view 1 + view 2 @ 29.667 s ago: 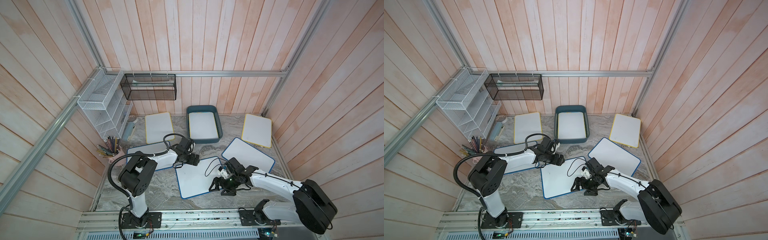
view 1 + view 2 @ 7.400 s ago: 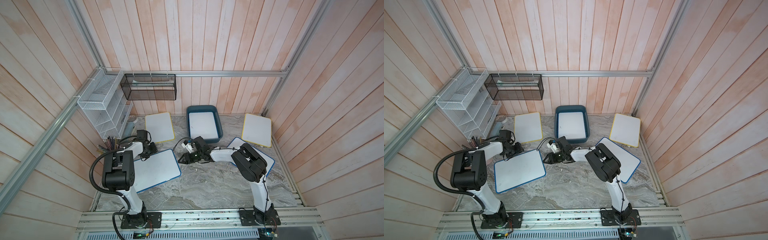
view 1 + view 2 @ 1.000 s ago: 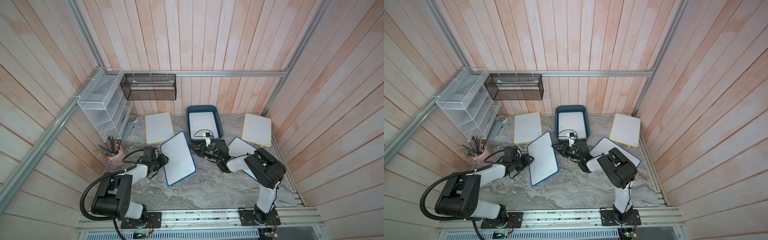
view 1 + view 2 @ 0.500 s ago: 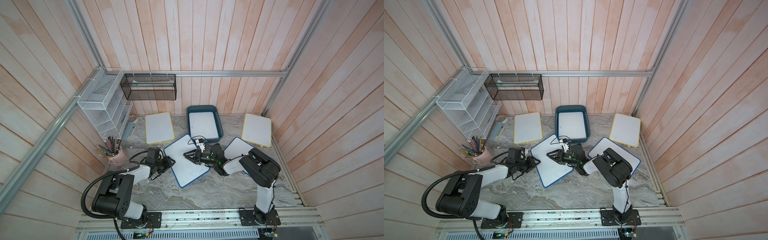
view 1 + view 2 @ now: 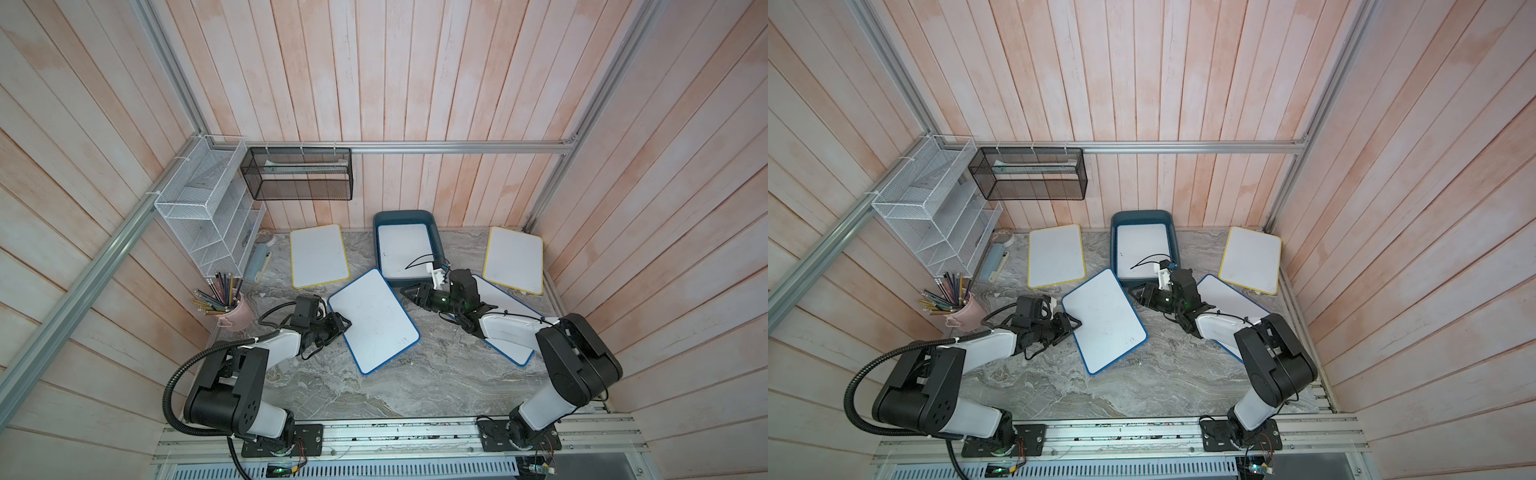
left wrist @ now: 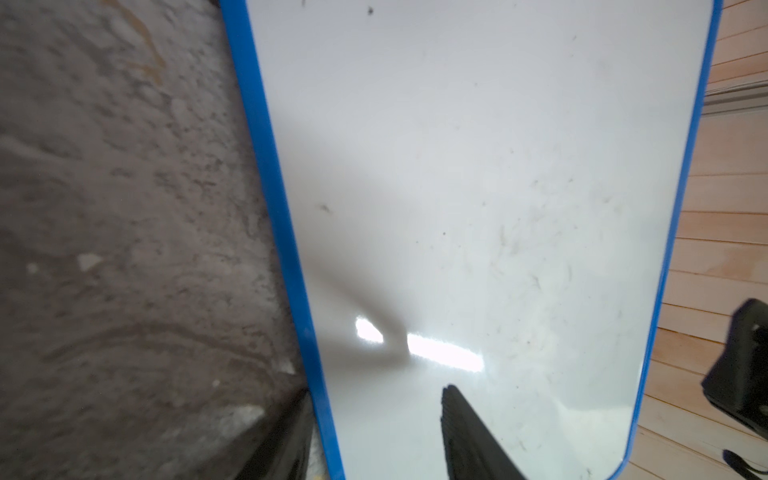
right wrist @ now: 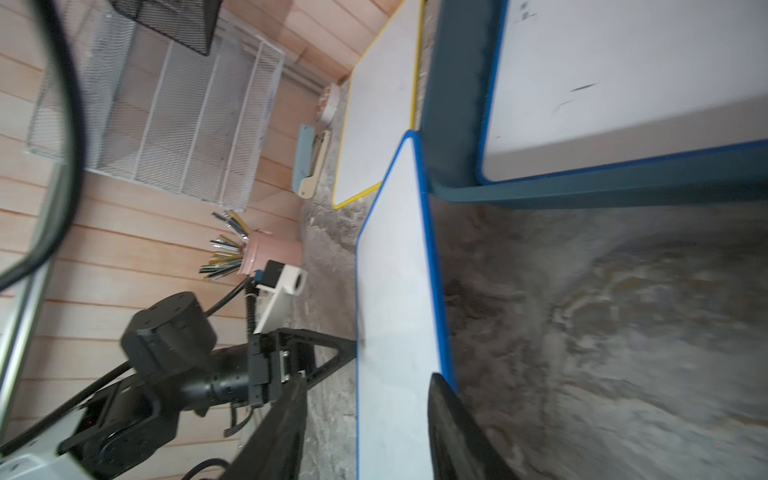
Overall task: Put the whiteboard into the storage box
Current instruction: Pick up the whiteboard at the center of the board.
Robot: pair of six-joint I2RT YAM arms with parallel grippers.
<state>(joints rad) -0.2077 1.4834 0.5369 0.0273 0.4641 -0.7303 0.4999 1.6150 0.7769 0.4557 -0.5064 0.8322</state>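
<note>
The blue-rimmed whiteboard (image 5: 374,320) fills the stretch between the left pincer (image 5: 345,323) and the right pincer (image 5: 409,292). Its rim sits between the left pincer's jaws and lies just ahead of the right pincer's parted jaws. On the right pincer's far side the storage box (image 5: 402,215) wall stands close, and the boxed whiteboard (image 5: 401,249) covers its floor. Behind the right pincer, another blue-rimmed board (image 5: 505,301) lies under the arm. Beyond the left pincer a yellow-rimmed board (image 5: 319,255) lies flat, and behind it a pencil cup (image 5: 235,313) stands near the arm. Toward the rail from both pincers, the surface (image 5: 374,390) is bare.
</note>
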